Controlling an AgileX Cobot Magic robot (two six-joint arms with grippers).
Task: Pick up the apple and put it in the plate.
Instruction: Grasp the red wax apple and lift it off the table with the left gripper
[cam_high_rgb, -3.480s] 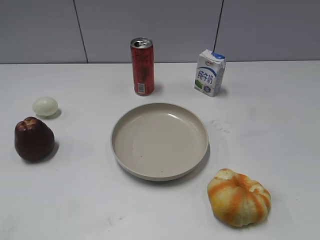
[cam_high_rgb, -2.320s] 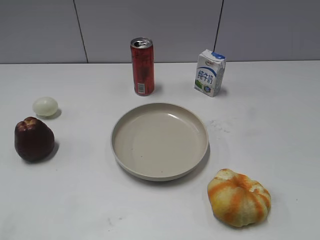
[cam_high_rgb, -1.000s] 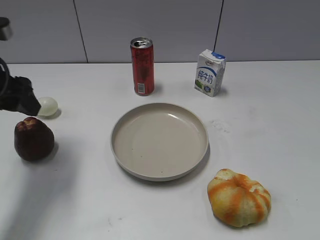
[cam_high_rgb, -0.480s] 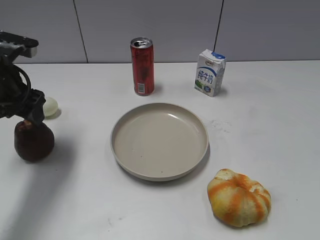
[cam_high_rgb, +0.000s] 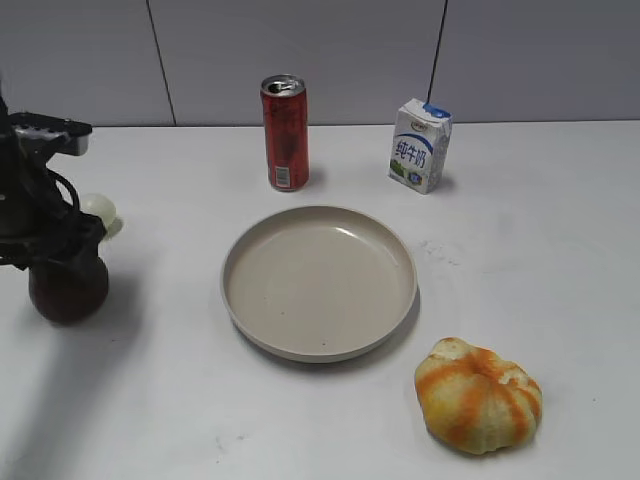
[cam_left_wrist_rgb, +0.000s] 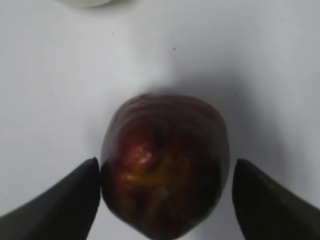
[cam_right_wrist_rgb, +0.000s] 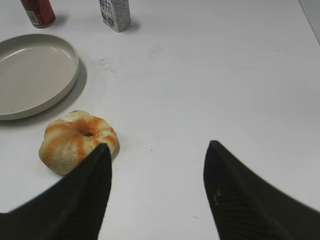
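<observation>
A white table (cam_high_rgb: 520, 230) seen from the front at a downward slant. At its far left sits the apple (cam_high_rgb: 66, 290), dark maroon and lumpy, resting on the table. The left claw (cam_high_rgb: 55, 255) hangs directly over it, hiding its top. In the left wrist view the apple (cam_left_wrist_rgb: 165, 162) lies between the two dark fingers (cam_left_wrist_rgb: 65, 200), which are spread wide. The left finger looks to be touching or just beside the apple's skin, while the right finger stands a little apart from it. The claw is not yet closed on the fruit.

A small pale egg (cam_high_rgb: 100, 210) lies just behind the apple, near the claw. The plate (cam_high_rgb: 318, 281), a large shallow cream dish, sits in the middle of the table, well apart from the apple, with nothing in it. Behind the plate stand a red can (cam_high_rgb: 285, 132) and a small milk carton (cam_high_rgb: 419, 145). An orange and yellow ribbed fruit (cam_high_rgb: 478, 394) lies at the front right.

The right claw (cam_right_wrist_rgb: 157, 170) is partly open over bare table beside the ribbed fruit, holding nothing.

The apple looks firm and smooth, likely moderately heavy. Its tapered, bumpy shape could slip, so a hold across the widest middle part seems safest.
</observation>
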